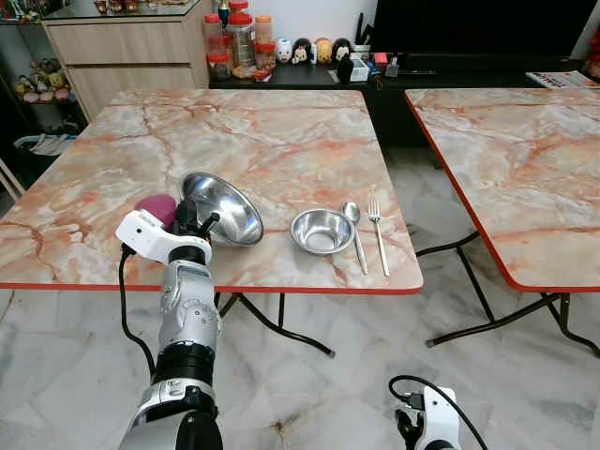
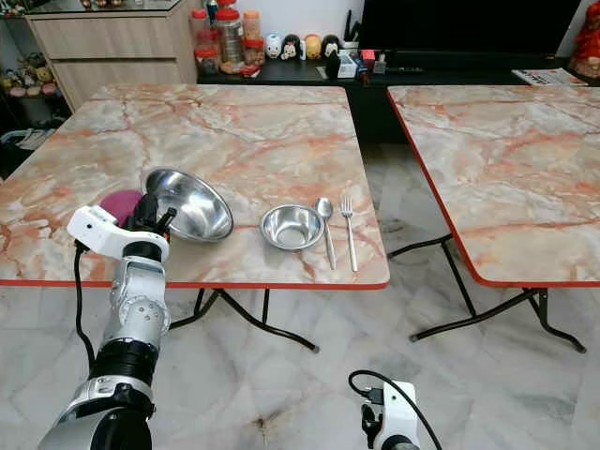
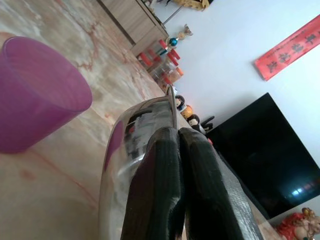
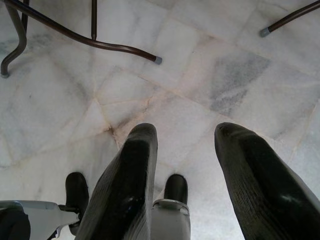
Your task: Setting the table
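1. Gripping the rim of the large steel bowl (image 1: 223, 207), the left gripper (image 1: 194, 223) has its fingers pinched together, tilting it up off the marble table (image 1: 262, 131).
2. Just beside that bowl: a purple cup (image 1: 157, 208) one side, a small bowl (image 1: 322, 231), spoon (image 1: 354, 229) and fork (image 1: 377, 227) the other.
3. Hanging low over the floor, the right gripper (image 4: 185, 165) has its fingers spread, empty.

A square table (image 1: 281, 122) with a peach-and-orange marbled top and a red edge stands on thin dark folding legs over a pale marble-tile floor (image 1: 375, 375). Near its front edge lie 1 small steel bowl (image 1: 322, 231), upright, then just to its right 1 spoon (image 1: 354, 230) and 1 fork (image 1: 377, 230), side by side with handles toward the front edge. Further left sit a purple cup (image 1: 157, 208) and a larger steel bowl (image 1: 223, 206), which is tipped up on its side. A 2nd table (image 1: 525, 159) of the same kind stands to the right, apart from the 1st.
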Controlling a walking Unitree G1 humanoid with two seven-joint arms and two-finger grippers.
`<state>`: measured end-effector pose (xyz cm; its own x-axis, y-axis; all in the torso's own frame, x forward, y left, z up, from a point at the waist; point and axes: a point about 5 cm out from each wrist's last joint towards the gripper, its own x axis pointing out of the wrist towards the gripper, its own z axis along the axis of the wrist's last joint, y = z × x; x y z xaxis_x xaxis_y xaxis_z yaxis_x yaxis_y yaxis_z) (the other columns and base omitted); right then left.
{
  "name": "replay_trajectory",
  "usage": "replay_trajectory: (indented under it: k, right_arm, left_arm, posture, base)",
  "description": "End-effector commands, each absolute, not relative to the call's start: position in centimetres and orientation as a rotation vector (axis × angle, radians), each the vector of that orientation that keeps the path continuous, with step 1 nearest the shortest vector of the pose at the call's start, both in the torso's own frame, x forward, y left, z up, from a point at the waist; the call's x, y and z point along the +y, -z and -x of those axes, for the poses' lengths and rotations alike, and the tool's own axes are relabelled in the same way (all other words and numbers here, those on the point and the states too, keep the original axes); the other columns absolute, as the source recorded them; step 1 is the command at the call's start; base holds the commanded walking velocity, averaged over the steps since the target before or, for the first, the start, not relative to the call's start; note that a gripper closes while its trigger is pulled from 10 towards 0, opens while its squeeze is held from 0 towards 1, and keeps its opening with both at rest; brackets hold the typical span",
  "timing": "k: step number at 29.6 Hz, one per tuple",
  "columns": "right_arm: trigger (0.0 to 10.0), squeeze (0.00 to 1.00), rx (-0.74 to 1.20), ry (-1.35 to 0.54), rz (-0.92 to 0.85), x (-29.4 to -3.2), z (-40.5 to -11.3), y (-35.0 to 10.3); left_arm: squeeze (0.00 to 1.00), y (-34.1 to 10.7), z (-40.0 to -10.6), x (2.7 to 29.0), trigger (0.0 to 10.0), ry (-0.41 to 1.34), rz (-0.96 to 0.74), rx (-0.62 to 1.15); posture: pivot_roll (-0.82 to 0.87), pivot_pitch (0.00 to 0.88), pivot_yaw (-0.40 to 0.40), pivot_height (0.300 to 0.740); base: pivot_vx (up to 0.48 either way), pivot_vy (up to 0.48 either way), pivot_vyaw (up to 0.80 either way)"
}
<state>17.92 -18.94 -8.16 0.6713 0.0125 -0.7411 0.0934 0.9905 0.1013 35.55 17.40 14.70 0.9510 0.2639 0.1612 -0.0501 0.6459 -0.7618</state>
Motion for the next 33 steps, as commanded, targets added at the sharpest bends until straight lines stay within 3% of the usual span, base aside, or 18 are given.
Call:
replay_trajectory:
  k: [1, 17, 18, 19, 20, 31, 32, 33]
  right_arm:
    - [10.0, 0.0, 0.824, 0.048, -0.138, -18.9, -18.1, 8.1]
    - [10.0, 0.0, 0.837, 0.043, -0.138, -18.8, -17.8, 8.2]
    - [10.0, 0.0, 0.837, 0.043, -0.138, -18.8, -17.8, 8.2]
    - [10.0, 0.0, 0.837, 0.043, -0.138, -18.8, -17.8, 8.2]
    - [10.0, 0.0, 0.837, 0.042, -0.138, -18.8, -17.7, 8.2]
    - [10.0, 0.0, 0.838, 0.039, -0.137, -18.7, -17.8, 8.2]
    - [10.0, 0.0, 0.838, 0.039, -0.137, -18.7, -17.8, 8.2]
    - [10.0, 0.0, 0.838, 0.04, -0.137, -18.7, -17.8, 8.2]
  left_arm:
    - [0.0, -15.9, -35.9, 17.4, 10.0, -0.156, 0.839, -0.294]
    - [0.0, -12.8, -34.8, 17.0, 10.0, -0.187, 0.743, -0.129]
    - [0.27, -12.7, -34.7, 17.0, 10.0, -0.191, 0.742, -0.122]
    - [0.27, -12.6, -34.7, 17.0, 10.0, -0.194, 0.741, -0.119]
    - [1.0, -12.6, -34.6, 17.0, 10.0, -0.193, 0.729, -0.113]
    - [1.0, -12.1, -34.5, 16.8, 10.0, -0.194, 0.691, -0.072]
    - [0.0, -12.1, -34.5, 16.8, 10.0, -0.197, 0.684, -0.07]
    - [0.0, -12.1, -34.5, 16.9, 10.0, -0.199, 0.68, -0.068]
  posture:
    - [-0.01, 0.0, -0.023, 0.74]
    - [-0.01, 0.0, -0.02, 0.74]
    - [-0.01, 0.0, -0.02, 0.74]
    - [-0.01, 0.0, -0.02, 0.74]
    - [0.0, 0.0, -0.02, 0.74]
    - [0.0, 0.0, -0.02, 0.74]
    - [0.0, 0.0, -0.02, 0.74]
    - [0.0, 0.0, -0.02, 0.74]
  base:
    - [0.0, 0.0, 0.0]
    - [0.0, 0.0, 0.0]
    - [0.0, 0.0, 0.0]
    - [0.0, 0.0, 0.0]
    - [0.0, 0.0, 0.0]
    - [0.0, 0.0, 0.0]
    - [0.0, 0.0, 0.0]
    - [0.0, 0.0, 0.0]
